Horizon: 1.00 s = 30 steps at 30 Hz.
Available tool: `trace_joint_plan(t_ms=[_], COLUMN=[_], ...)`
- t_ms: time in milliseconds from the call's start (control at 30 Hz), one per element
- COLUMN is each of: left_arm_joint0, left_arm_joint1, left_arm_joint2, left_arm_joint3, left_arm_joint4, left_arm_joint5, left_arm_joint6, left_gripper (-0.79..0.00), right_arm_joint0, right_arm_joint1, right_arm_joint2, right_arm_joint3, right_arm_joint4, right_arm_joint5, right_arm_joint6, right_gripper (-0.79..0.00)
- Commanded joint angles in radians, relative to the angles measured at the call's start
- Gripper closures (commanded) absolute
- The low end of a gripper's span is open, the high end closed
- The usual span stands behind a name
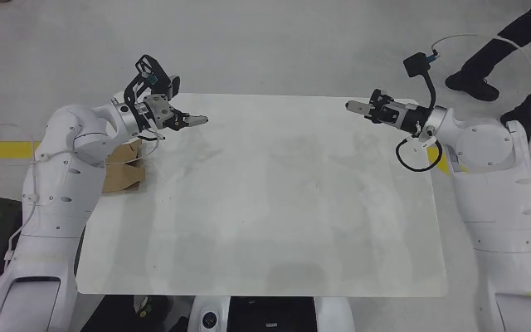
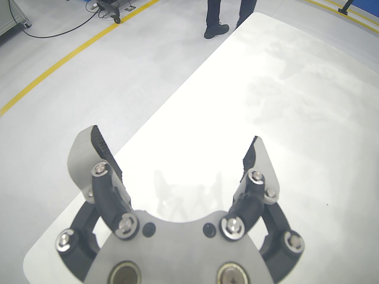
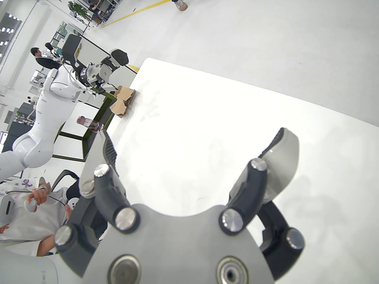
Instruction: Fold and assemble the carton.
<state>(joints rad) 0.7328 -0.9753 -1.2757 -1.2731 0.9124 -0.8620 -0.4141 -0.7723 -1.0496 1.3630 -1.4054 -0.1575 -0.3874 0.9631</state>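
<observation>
no writing, number or sign can be read; none on the table [image 1: 274, 207]; none on the carton [image 1: 124, 170] by its left edge

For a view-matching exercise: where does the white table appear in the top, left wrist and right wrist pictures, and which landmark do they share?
Top view: the table spans the middle of the picture.
Left wrist view: the table stretches from under the left gripper to a rounded corner.
Right wrist view: the table stretches beyond the right gripper.
Shared landmark: its far edge against the grey floor.

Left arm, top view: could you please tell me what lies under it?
Brown cardboard beside the edge of the table; the left arm hides part of it.
</observation>
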Motion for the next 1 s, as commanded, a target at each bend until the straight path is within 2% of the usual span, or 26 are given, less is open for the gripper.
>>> trace_joint_plan(t_ms=[0, 167, 333, 767, 967], left_arm_joint0=[0.0, 0.017, 0.015, -0.031, -0.027], left_arm_joint1=[0.0, 0.001, 0.01, 0.063, 0.088], left_arm_joint2=[0.0, -0.011, -0.043, -0.161, -0.2], left_arm_joint3=[0.0, -0.002, 0.029, 0.171, 0.219], left_arm_joint4=[0.0, -0.041, -0.214, -0.928, -1.122], left_arm_joint5=[0.0, 0.017, 0.024, 0.074, 0.131], left_arm_joint6=[0.0, 0.009, -0.083, -0.585, -0.675], left_gripper=[-0.785, -0.785, -0.785, -0.785, -0.785], right_arm_joint0=[0.0, 0.0, 0.0, 0.0, 0.0], right_arm_joint1=[0.0, 0.0, 0.0, 0.0, 0.0], right_arm_joint2=[0.0, 0.0, 0.0, 0.0, 0.0], right_arm_joint3=[0.0, 0.0, 0.0, 0.0, 0.0], right_arm_joint4=[0.0, 0.0, 0.0, 0.0, 0.0], right_arm_joint5=[0.0, 0.0, 0.0, 0.0, 0.0], right_arm_joint6=[0.0, 0.0, 0.0, 0.0, 0.0], right_gripper=[-0.785, -0.785, -0.785, -0.785, -0.785])
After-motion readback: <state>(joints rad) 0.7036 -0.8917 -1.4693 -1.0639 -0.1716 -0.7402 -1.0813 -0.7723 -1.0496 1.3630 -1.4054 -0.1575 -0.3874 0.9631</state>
